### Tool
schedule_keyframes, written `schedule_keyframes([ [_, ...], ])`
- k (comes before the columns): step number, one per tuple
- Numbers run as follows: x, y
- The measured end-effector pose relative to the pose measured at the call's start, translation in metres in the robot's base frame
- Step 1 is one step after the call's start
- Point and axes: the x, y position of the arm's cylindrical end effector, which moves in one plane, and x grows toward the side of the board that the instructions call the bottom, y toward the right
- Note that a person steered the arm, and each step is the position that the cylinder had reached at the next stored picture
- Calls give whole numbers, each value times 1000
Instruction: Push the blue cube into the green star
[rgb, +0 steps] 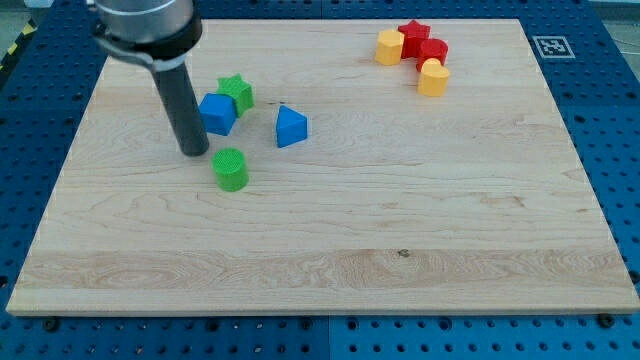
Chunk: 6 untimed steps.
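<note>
The blue cube (217, 113) lies in the board's upper left part, touching the green star (237, 93) just up and right of it. My tip (194, 152) rests on the board just left of and below the blue cube, close to its lower left corner. The dark rod rises from there toward the view's top left. A green cylinder (230, 169) sits just right of and below my tip.
A blue triangular block (291, 126) lies right of the cube. At the view's top right a cluster holds a yellow block (389, 46), a red star (412, 34), a red block (433, 52) and a yellow heart-like block (433, 78). The wooden board (400, 220) sits on a blue perforated table.
</note>
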Motion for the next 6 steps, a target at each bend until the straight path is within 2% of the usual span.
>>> schedule_keyframes([
  [1,27,0],
  [2,23,6],
  [4,-22,14],
  [6,-26,26],
])
